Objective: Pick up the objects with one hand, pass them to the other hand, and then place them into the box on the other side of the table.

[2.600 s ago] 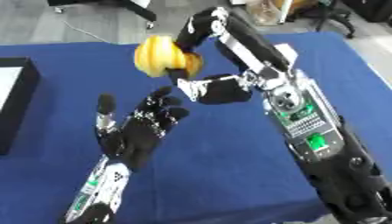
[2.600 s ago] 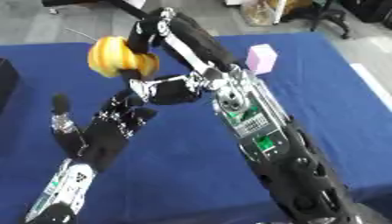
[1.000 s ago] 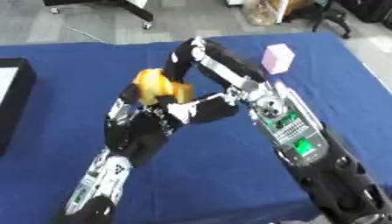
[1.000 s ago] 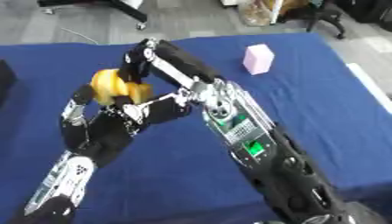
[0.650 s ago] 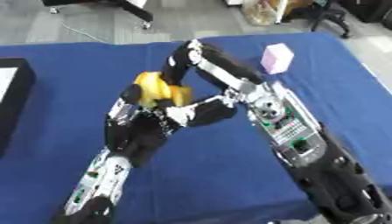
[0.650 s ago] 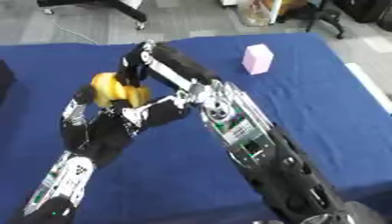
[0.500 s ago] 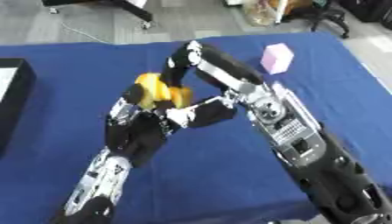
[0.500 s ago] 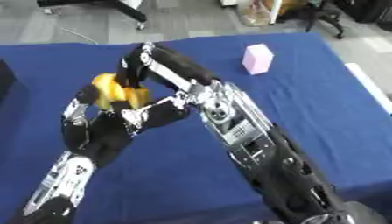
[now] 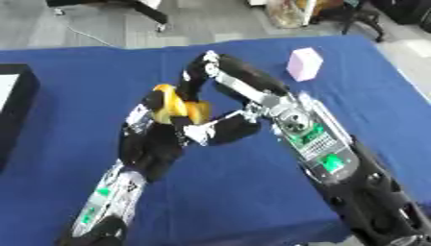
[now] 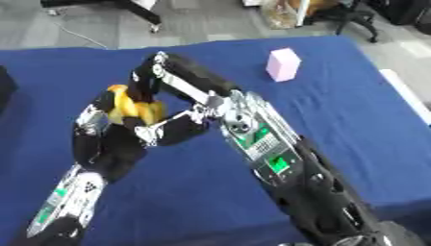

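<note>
So the table has a plain blue cloth on it, running right across both views, and past its far edge you get grey floor with some black stand legs and what looks like a chair up top right. Both hands meet over the middle of the cloth around 1 yellow croissant. The left hand comes up from below with its fingers curled around the croissant from underneath. The right hand reaches in from the right, thumb and fingers bent around it too, so both are touching it. A pink block stands well apart near the far right edge. A black box sits at the left edge.
</note>
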### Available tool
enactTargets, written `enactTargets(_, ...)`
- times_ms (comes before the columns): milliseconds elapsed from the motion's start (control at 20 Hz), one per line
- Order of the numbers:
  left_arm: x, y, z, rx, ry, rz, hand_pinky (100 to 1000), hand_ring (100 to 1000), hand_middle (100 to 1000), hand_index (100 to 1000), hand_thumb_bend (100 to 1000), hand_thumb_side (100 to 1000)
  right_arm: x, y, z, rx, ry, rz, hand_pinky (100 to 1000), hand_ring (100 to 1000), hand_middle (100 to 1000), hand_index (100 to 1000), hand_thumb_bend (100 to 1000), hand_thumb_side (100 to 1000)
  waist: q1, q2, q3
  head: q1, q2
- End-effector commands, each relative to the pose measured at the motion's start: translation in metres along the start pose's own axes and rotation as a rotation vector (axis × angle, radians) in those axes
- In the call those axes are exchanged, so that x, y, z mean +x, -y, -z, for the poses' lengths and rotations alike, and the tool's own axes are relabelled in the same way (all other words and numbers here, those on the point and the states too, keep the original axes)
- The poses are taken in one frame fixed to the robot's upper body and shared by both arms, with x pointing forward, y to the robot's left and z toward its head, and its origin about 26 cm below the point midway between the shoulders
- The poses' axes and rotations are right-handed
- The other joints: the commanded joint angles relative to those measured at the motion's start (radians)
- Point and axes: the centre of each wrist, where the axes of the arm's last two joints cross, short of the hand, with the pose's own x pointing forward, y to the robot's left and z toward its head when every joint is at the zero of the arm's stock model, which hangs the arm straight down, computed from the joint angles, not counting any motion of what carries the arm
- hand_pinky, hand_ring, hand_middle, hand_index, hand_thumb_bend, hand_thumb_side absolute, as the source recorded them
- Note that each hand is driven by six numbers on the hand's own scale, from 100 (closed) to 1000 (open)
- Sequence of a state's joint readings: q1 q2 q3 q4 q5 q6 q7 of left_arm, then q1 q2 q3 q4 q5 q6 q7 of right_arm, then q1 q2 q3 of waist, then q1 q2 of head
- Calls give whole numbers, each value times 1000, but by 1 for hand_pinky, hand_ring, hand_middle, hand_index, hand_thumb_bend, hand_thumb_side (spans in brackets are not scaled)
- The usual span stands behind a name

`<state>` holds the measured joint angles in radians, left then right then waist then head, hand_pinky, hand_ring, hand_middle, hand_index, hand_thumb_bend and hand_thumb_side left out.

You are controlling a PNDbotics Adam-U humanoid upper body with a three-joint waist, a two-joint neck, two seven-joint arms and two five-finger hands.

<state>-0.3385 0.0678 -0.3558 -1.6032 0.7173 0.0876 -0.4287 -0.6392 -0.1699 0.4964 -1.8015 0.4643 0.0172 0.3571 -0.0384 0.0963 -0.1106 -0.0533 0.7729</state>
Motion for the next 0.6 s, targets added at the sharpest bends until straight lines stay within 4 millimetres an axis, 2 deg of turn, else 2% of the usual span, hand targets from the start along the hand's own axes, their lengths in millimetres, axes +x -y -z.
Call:
enactTargets(50, 9, 7, 11, -15, 24, 17, 746, 392, 308, 553, 100, 720, 6, 4, 1, 6, 31, -19, 623, 679, 362, 269, 100, 100, 2, -9, -2, 2, -3)
enactTargets(200, 9, 7, 11, -5, 20, 22, 708, 331, 231, 490, 100, 701, 5, 5, 0, -1, 28, -23, 625, 681, 373, 281, 100, 100, 2, -9, -2, 4, -3)
enactTargets(350, 9, 7, 11, 7, 20, 26, 689, 321, 220, 478, 100, 687, 4, 5, 0, -12, 25, -28, 630, 686, 393, 302, 128, 100, 2, -9, -1, 5, -3)
enactTargets(450, 9, 7, 11, 14, 20, 31, 670, 317, 218, 474, 100, 679, 4, 5, 0, -23, 25, -36, 636, 692, 421, 331, 180, 100, 2, -9, -1, 5, -3)
enactTargets(500, 9, 7, 11, 18, 20, 34, 667, 314, 217, 472, 100, 675, 4, 6, -1, -31, 26, -42, 642, 699, 449, 363, 289, 100, 2, -9, -1, 5, -3)
enactTargets(600, 9, 6, 10, 26, 18, 40, 666, 311, 215, 470, 100, 673, 4, 7, -1, -49, 27, -52, 649, 707, 476, 401, 403, 100, 2, -9, -2, 5, -3)
